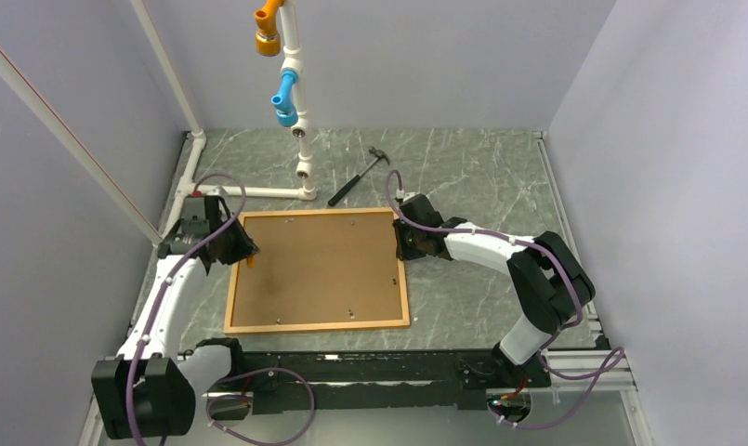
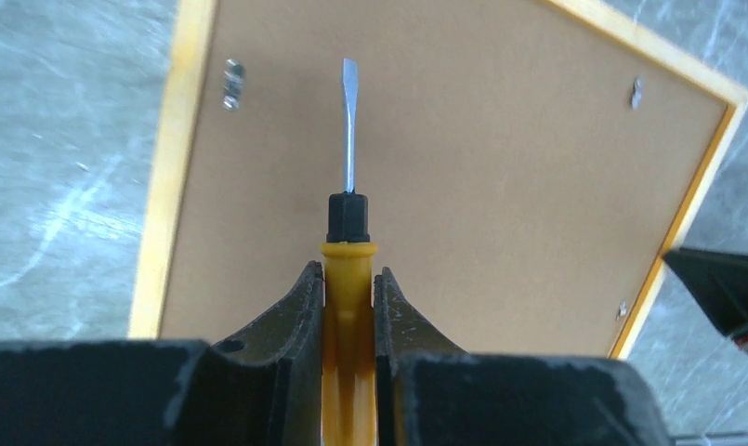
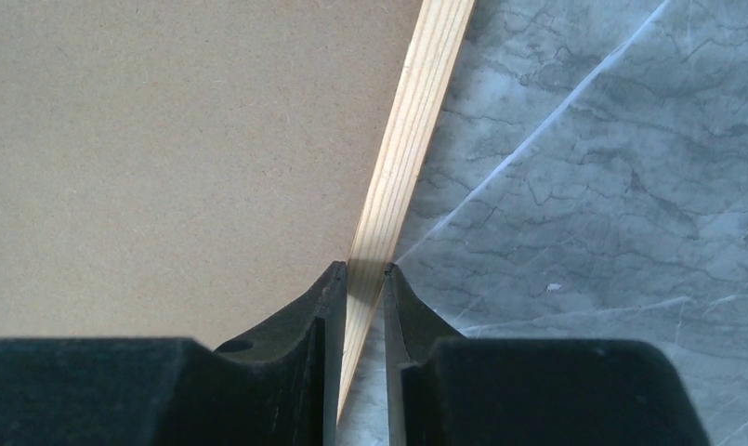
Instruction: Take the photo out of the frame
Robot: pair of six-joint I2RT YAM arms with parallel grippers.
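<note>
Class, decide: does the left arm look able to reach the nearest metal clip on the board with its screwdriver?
Probably yes: the screwdriver hangs over bare board beside the clip, with nothing lying between them.

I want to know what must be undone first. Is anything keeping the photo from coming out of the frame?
Yes. Small metal tabs sit on the brown back of the photo near the frame, apparently holding it in. The left gripper holds a screwdriver over the back; the right gripper straddles the frame's edge.

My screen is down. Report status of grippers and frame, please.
Left gripper shut on yellow-handled flat screwdriver above photo's brown board back. Right gripper open around thin orange frame. Photo not out; black-handled hammer lies apart.
</note>
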